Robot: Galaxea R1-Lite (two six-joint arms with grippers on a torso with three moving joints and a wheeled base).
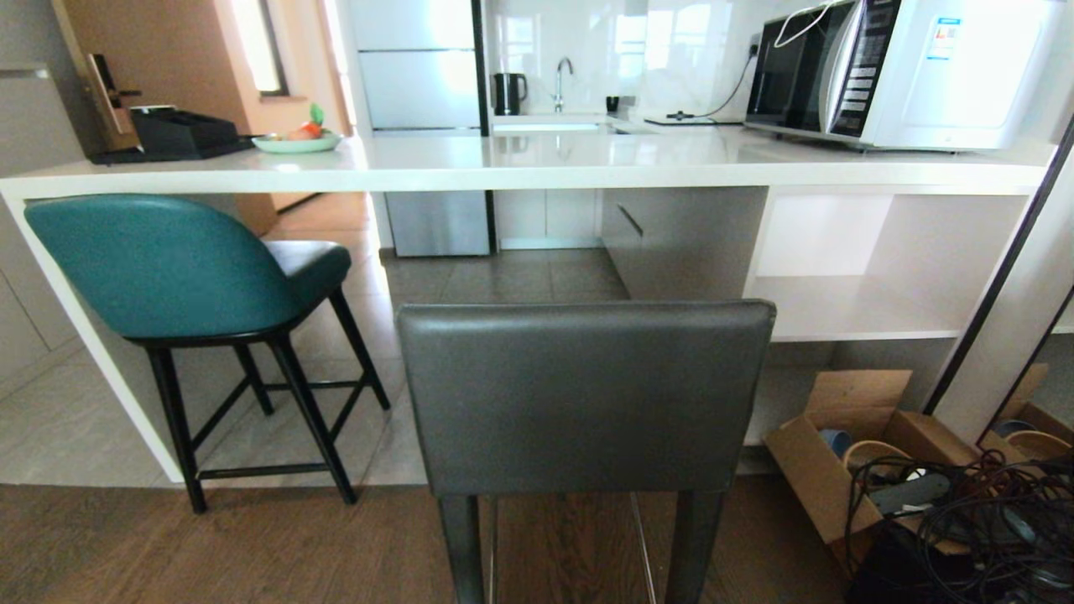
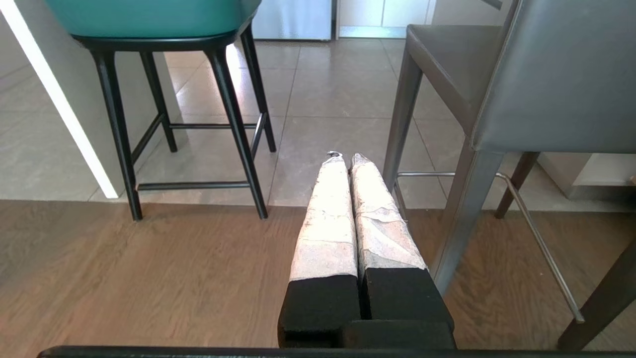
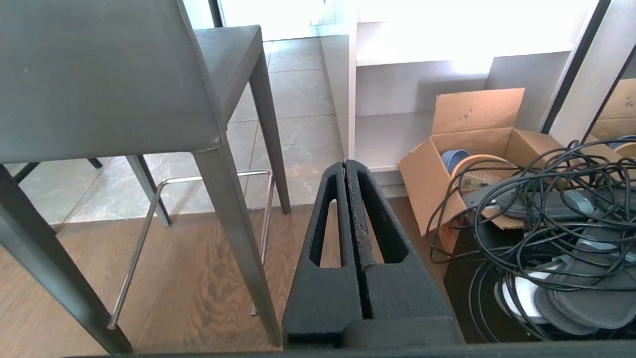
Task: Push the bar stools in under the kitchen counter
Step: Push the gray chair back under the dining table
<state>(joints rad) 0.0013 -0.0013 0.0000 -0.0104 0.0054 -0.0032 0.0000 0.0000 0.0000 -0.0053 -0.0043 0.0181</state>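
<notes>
Overhead, glossy white kitchen counter (image 1: 537,164); below, tile then wood floor (image 1: 252,545); left gripper (image 2: 346,158), right gripper (image 3: 345,163) both closed, empty.

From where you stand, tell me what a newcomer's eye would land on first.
The squared grey leather bar stool fills the foreground, standing on the wood floor short of the long glossy white kitchen counter. To the left, the curved teal leather stool with thin black legs sits partly under that counter. On the floor at right lie an open cardboard box and a tangle of black cables.
</notes>
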